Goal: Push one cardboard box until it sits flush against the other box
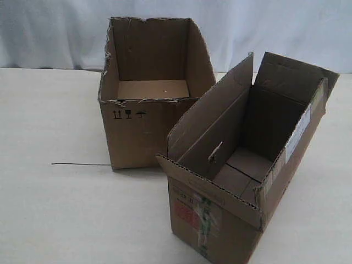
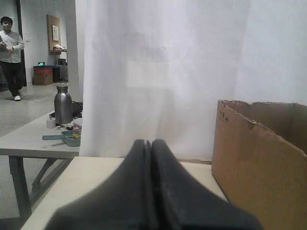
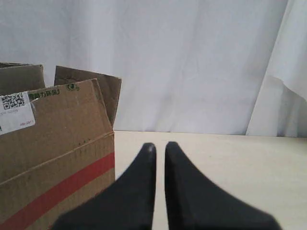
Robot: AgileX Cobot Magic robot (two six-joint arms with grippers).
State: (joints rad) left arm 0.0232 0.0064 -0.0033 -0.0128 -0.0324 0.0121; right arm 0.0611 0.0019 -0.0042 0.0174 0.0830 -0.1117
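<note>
Nearest us stands the cardboard box [image 1: 247, 159], long and narrow, its flaps up and a red label on its end. It sits skewed to the other box [image 1: 137, 132], the wider one with the torn rim. Their near corners come close, though we cannot tell if they touch, and the sides splay apart toward the back, so we judge the push is not yet done. Both rest on a pale, smooth counter [image 1: 55, 209] that should let cardboard slide easily. A white curtain [image 1: 55, 33] hangs behind.

The left pincer [image 2: 151, 143] is pressed closed and empty, well above the counter beside the other box. The right pincer [image 3: 159, 145] shows a thin slit between its fingers, grips nothing, and sits beside the cardboard box's outer wall. We read both as blunt pushers, one placed outside each box. Past the curtain a person [image 2: 10, 57] stands in the room, a steel flask [image 2: 63, 104] sits on another table, and a thin wire [image 1: 80, 164] lies on the counter.
</note>
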